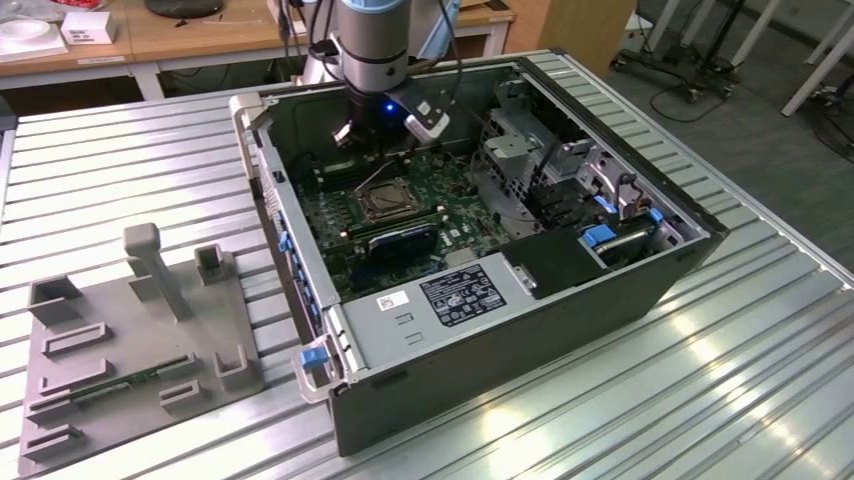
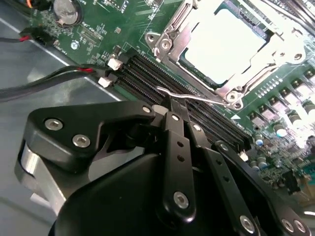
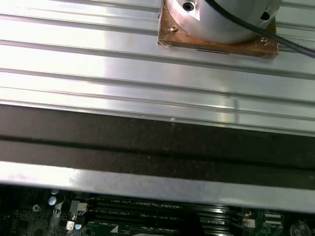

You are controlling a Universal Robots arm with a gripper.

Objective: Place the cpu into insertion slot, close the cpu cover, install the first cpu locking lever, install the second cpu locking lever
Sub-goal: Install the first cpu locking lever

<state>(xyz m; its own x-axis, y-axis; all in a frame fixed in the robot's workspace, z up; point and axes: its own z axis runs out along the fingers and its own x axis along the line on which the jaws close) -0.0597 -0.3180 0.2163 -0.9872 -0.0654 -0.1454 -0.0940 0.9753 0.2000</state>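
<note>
The cpu [image 2: 224,42] lies under the closed cpu cover [image 2: 168,44] — the claw [image 2: 170,108], fingers drawn together, hangs right at a thin locking lever [image 2: 202,99].

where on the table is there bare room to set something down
Bare table runs beside the computer case on the exterior view's right, and beyond the grey fixture plate. Crowded: inside the case, around the gripper.

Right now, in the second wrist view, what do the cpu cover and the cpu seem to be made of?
The cpu cover looks like bare silver metal, shiny: bright glints run along its edges. The cpu is probably topped with pale metal too, but glare washes it out.
</note>
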